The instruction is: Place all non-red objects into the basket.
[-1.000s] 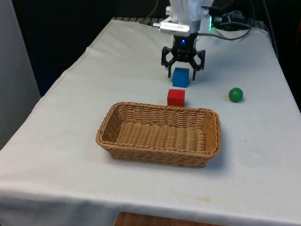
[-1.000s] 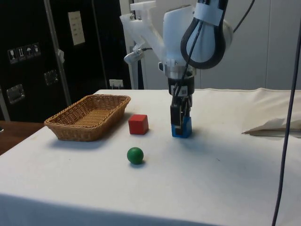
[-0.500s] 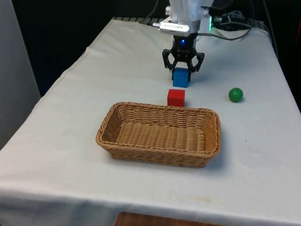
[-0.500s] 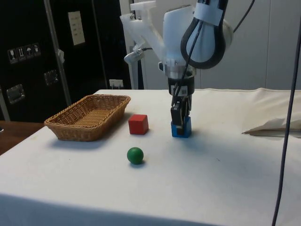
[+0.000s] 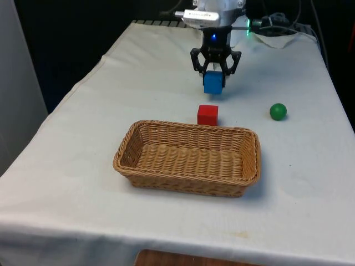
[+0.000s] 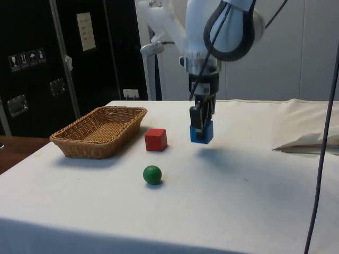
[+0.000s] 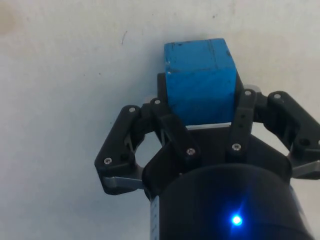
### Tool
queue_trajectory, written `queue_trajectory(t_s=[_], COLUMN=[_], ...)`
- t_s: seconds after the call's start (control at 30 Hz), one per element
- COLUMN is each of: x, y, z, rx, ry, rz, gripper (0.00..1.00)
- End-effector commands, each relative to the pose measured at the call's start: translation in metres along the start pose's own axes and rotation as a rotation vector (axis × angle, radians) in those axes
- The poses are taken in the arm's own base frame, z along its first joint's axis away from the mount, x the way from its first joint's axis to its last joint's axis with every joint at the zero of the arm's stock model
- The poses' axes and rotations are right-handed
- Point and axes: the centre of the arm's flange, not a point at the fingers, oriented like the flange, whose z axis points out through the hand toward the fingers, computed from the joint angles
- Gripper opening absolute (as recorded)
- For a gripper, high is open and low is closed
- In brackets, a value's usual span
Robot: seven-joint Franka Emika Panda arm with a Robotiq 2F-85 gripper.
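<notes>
Item one, as I read it: blue cube clamped between the fingers of my gripper, hanging clear above the white cloth beyond the red cube. Wicker basket: holds nothing, just in front of the red cube. Green ball: on the cloth, off to the front view's right.

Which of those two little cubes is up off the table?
The blue wooden cube, gripped in the black claw above the white cloth. The red cube sits on the cloth beside the wicker basket.
</notes>
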Motion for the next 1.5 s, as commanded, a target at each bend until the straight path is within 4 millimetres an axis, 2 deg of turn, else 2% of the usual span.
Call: queue_trajectory(t_s=[0.0,0.13,0.27,0.3,0.53,0.77,0.8,1.07,1.1,1.27,1.47], x=[0.000,0.008,0.012,0.019,0.030,0.056,0.055,0.087,0.083,0.109,0.126], y=[0.001,0.008,0.005,0.010,0.006,0.007,0.005,0.003,0.004,0.006,0.009], z=[-0.003,-0.019,-0.030,-0.033,-0.050,-0.078,-0.079,-0.096,-0.096,-0.103,-0.106], rx=[0.004,0.010,0.034,0.021,0.050,0.056,0.069,0.060,0.064,0.048,0.034], ry=[0.001,0.005,0.016,0.009,0.019,0.026,0.034,0.024,0.031,0.019,0.016], rz=[0.003,0.020,0.021,0.030,0.032,0.037,0.031,0.029,0.026,0.025,0.023], gripper=[0.02,0.02,0.02,0.02,0.02,0.02,0.02,0.02,0.02,0.02,0.02])
